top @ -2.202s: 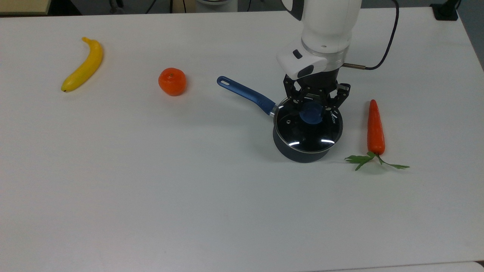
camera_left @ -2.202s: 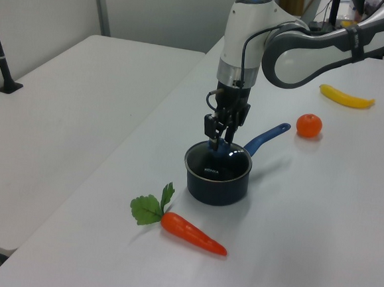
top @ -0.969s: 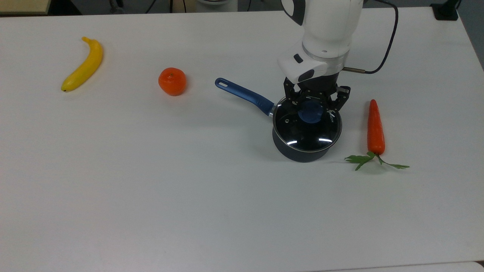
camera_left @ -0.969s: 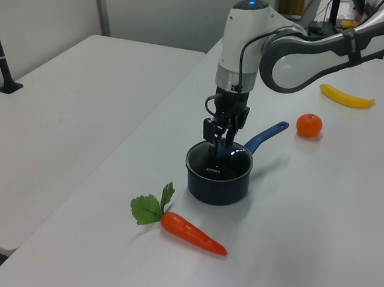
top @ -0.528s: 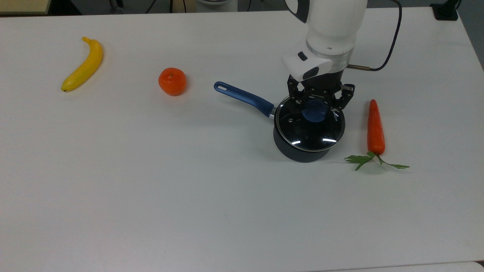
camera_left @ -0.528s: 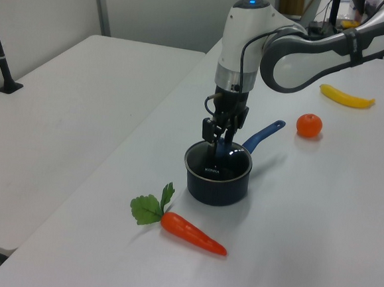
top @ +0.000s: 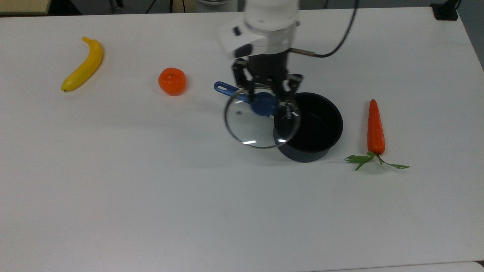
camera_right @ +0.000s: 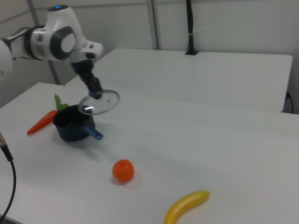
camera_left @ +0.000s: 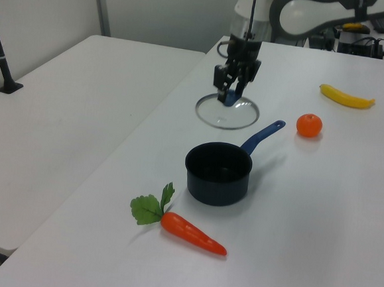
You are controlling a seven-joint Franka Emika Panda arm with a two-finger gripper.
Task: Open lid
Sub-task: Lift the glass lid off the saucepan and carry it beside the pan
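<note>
- I'm carrying the lid (top: 261,122) in the air, clear of the saucepan (top: 314,130) and hanging over its blue handle, toward the orange's side in the top view.
- I'm judging it rigid and fragile — glass in a metal rim, slick, probably fairly heavy.
- The knob (top: 263,105) is the one sensible hold; my gripper (top: 264,99) is clenched on it.
- The disc is tilting slightly, so I'm expecting some swing — the orange (top: 172,81) and carrot (top: 376,128) are lying well apart.
</note>
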